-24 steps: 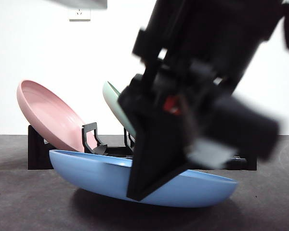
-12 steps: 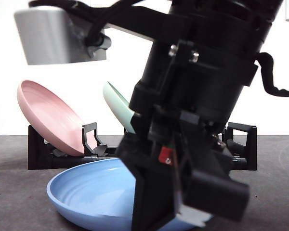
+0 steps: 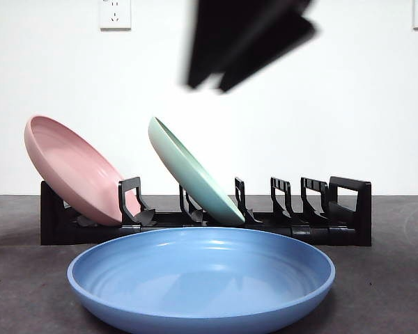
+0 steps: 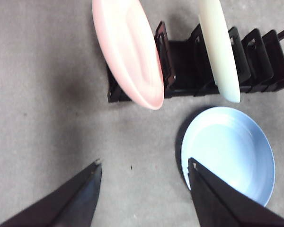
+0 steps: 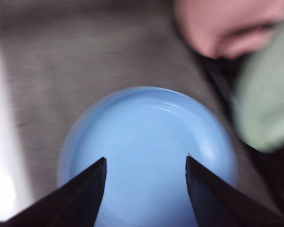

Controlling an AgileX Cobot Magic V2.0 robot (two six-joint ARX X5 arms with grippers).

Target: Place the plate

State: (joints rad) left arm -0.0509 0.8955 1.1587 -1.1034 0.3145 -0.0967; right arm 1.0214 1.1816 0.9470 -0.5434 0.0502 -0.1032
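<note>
While blue plate [image 3: 202, 278] lies flat before rack [image 3: 348, 209]; right gripper [image 5: 146, 163] hovers above, jaws apart.

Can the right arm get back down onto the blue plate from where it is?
Probably yes. The right gripper hangs open directly above the blue plate, which lies flat on the table before the rack, with nothing between them.

Blurred: right gripper [image 5: 144, 163] hanging spread and empty over blue plate [image 5: 146, 142] on grey table [image 5: 85, 56]; pink plate [image 5: 222, 23], green plate [image 5: 267, 99] beside.
</note>
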